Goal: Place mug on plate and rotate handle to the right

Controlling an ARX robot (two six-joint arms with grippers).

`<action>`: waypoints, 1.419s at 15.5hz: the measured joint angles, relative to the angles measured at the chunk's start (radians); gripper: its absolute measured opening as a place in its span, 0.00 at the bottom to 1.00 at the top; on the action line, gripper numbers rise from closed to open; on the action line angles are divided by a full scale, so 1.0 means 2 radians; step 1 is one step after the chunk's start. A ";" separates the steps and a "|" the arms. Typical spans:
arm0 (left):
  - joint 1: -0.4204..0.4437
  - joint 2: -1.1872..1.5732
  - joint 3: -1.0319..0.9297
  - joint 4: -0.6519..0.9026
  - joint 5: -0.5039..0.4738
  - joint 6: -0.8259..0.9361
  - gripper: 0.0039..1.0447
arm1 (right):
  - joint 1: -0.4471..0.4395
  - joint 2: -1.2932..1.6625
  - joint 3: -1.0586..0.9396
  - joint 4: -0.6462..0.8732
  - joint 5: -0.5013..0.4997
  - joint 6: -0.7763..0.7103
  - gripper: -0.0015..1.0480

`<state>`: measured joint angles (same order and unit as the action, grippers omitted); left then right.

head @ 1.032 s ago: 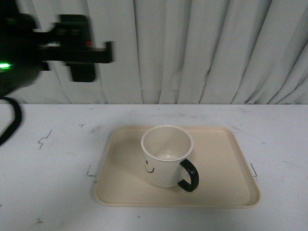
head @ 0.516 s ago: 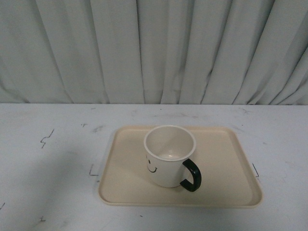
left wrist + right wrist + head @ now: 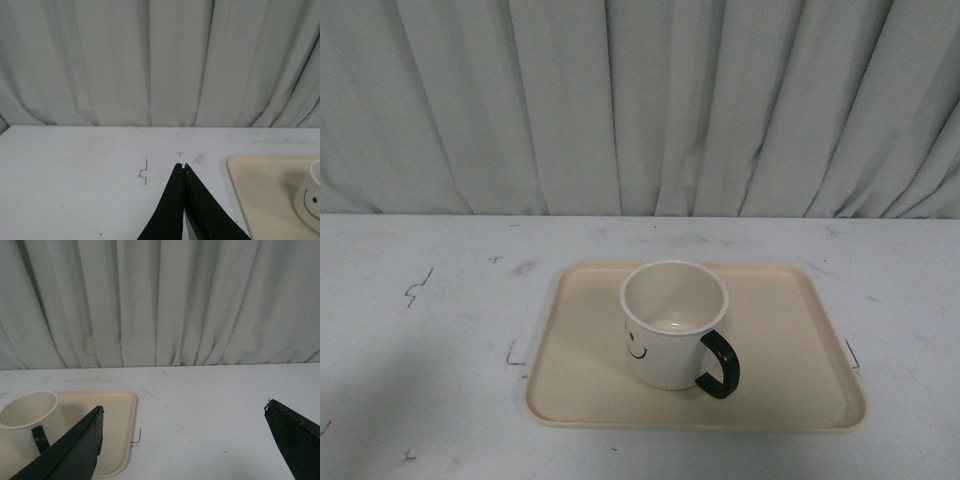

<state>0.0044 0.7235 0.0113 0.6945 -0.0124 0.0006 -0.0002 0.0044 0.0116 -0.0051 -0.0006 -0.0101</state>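
The cream-white mug (image 3: 672,324) stands upright on the beige plate (image 3: 790,360) in the front view, smiley face toward the camera's left. Its dark handle (image 3: 718,364) points to the front right. Neither arm shows in the front view. In the left wrist view my left gripper (image 3: 183,166) is shut with nothing in it, above bare table beside the plate (image 3: 260,195), and the mug (image 3: 311,200) shows at the frame edge. In the right wrist view my right gripper (image 3: 184,410) is open and empty, off to the side of the plate (image 3: 117,425) and mug (image 3: 30,417).
A white table (image 3: 430,350) carries the plate, with small dark pen marks (image 3: 416,288) on its surface. Grey-white curtains (image 3: 640,100) hang along the table's far edge.
Earlier the left arm hung high at the upper left of the front view; it has since left that view. The mug and plate show slightly further right.
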 joint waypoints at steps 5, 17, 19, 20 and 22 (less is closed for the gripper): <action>-0.003 -0.111 0.000 -0.100 0.006 0.000 0.01 | 0.000 0.000 0.000 0.000 0.000 0.000 0.94; -0.003 -0.277 0.000 -0.262 0.006 0.000 0.01 | 0.000 0.000 0.000 0.001 0.000 0.000 0.94; -0.003 -0.319 0.000 -0.330 0.006 0.000 0.01 | 0.000 0.000 0.000 0.000 0.000 0.000 0.94; -0.003 -0.342 0.000 -0.354 0.007 0.000 0.01 | 0.000 0.000 0.000 0.000 0.000 0.000 0.94; -0.003 -0.357 0.003 -0.341 0.006 0.000 0.01 | 0.000 0.000 0.000 0.000 0.000 0.000 0.94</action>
<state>-0.0010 0.0090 0.0174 0.0132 -0.0013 0.0006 -0.0002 0.0044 0.0116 -0.0048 -0.0002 -0.0101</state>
